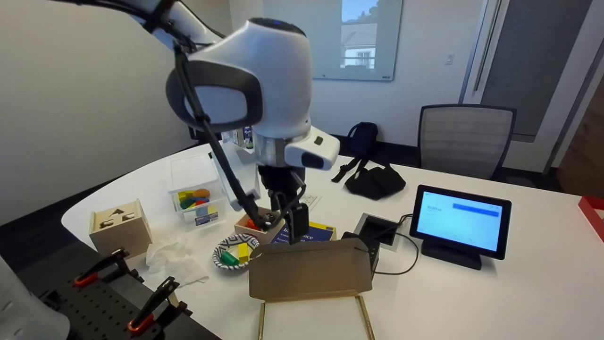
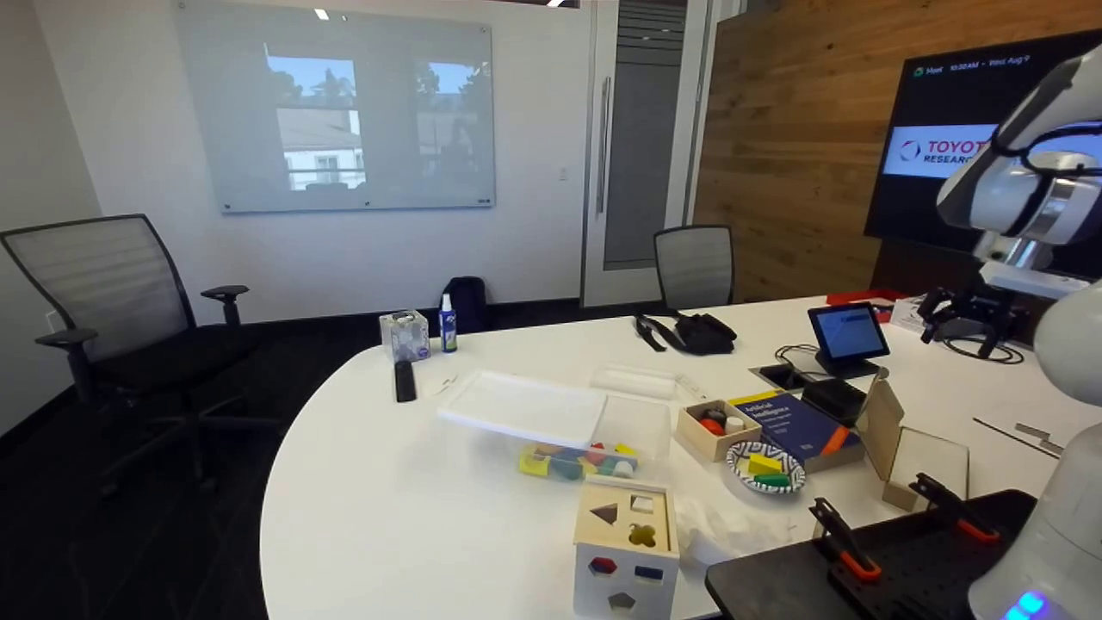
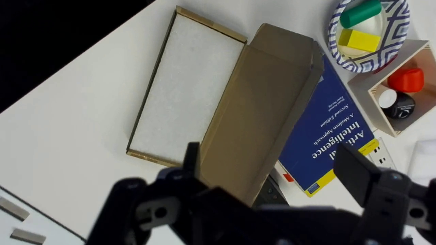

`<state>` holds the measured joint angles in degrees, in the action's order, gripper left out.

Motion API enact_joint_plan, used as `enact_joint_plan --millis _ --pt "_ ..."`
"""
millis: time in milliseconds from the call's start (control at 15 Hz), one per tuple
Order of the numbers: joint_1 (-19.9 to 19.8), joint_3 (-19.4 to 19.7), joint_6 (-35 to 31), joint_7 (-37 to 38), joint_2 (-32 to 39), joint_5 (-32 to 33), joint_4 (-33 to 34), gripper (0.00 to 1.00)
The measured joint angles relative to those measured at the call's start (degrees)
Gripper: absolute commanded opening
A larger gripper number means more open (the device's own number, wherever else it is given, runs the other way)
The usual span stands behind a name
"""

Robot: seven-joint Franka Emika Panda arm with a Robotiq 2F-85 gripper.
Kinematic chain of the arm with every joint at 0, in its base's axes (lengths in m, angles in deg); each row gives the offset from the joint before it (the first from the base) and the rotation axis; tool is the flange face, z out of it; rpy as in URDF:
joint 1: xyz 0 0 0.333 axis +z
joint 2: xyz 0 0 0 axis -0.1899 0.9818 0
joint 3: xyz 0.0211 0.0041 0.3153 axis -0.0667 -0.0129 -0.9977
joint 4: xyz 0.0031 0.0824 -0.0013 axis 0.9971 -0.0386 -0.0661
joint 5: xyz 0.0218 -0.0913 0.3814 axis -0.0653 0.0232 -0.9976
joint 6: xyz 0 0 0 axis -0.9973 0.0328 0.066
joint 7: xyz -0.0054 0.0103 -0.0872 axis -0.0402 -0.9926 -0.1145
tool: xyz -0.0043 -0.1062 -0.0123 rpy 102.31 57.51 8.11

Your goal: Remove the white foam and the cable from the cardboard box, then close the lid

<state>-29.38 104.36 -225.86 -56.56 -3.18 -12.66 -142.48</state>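
White table (image 1: 453, 302) is stretching across the room, a board (image 2: 387, 112) hanging on the wall beyond. Foam (image 3: 190, 88) is lying flat inside the box (image 3: 211, 24) on the table, fitting close to its walls. Lid (image 3: 259, 112) is standing up, tilting back toward a book (image 3: 327, 132) and hiding part of it in the wrist view. Gripper (image 3: 267, 156) is hanging above the table, fingers (image 3: 356, 173) spread wide, gripping nothing; in the wrist view they are showing against the box and against the book. Bowl (image 3: 396, 27) with patterned rim is sitting just beside the book, carrying a green block (image 3: 361, 13) and a yellow block (image 3: 364, 40). Bin (image 3: 372, 109) is standing next to bowl and book, holding a red piece (image 3: 407, 80). Further out, a crumpled white sheet (image 1: 174, 259) is lying by the sorter (image 1: 122, 236); a tablet (image 1: 460, 219) is glowing; a black bag (image 1: 377, 182) is slumping near the table's far edge.
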Motion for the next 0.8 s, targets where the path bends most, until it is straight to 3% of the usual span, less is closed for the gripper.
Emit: enact_joint_plan --millis 333,800 --pt "-5.66 -4.73 -0.84 -10.83 14.13 -11.61 5.99 1.00" --pt "-16.96 -12.95 -1.05 -12.94 28.19 -12.63 16.80 1.00"
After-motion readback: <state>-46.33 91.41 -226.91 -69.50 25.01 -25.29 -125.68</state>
